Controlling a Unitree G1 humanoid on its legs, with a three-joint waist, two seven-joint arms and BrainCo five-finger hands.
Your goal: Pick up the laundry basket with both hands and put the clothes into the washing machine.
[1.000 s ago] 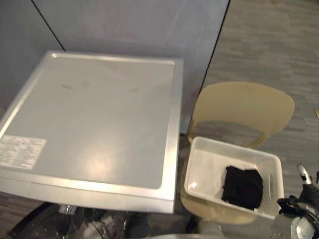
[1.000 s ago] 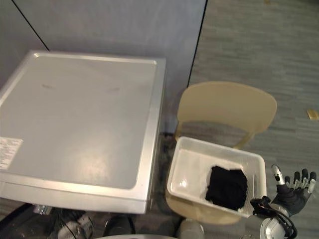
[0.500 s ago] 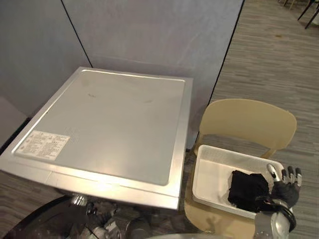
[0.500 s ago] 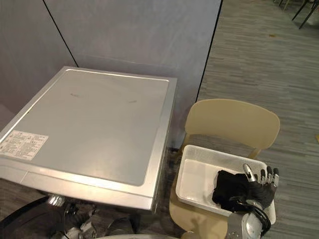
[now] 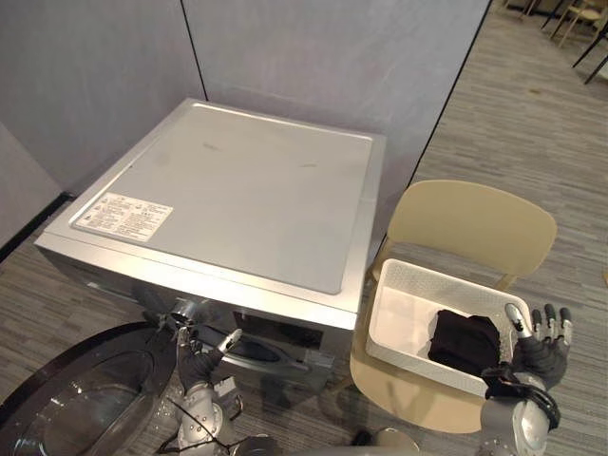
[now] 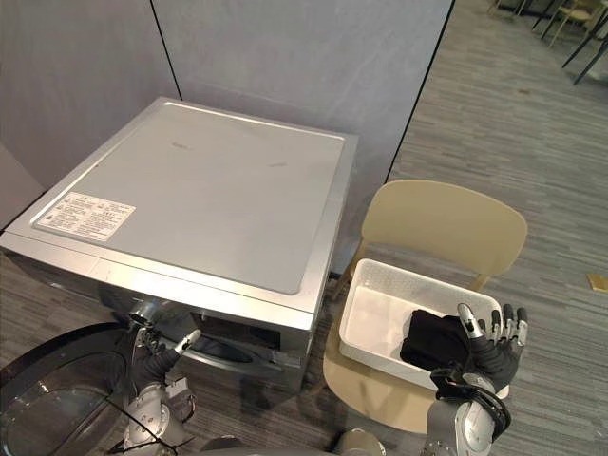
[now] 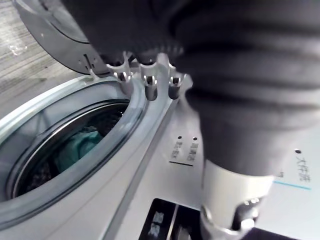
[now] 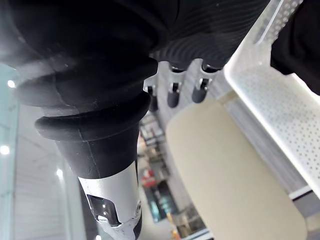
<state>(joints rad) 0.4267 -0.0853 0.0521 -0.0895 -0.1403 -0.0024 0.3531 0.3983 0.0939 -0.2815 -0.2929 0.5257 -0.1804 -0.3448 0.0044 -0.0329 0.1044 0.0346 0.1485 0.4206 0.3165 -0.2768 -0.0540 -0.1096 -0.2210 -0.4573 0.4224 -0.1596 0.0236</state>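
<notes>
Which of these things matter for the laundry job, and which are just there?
For the job: laundry basket, black clothes in it, washing machine, right hand, left hand.
Just there: beige chair under the basket, grey partition.

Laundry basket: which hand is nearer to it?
Right. The right hand is open at the near right corner of the laundry basket; the left hand is low in front of the washing machine, far off.

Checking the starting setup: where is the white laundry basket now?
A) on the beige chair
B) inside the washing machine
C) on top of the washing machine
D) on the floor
A: the white laundry basket rests on the beige chair, beside the washing machine.
</notes>
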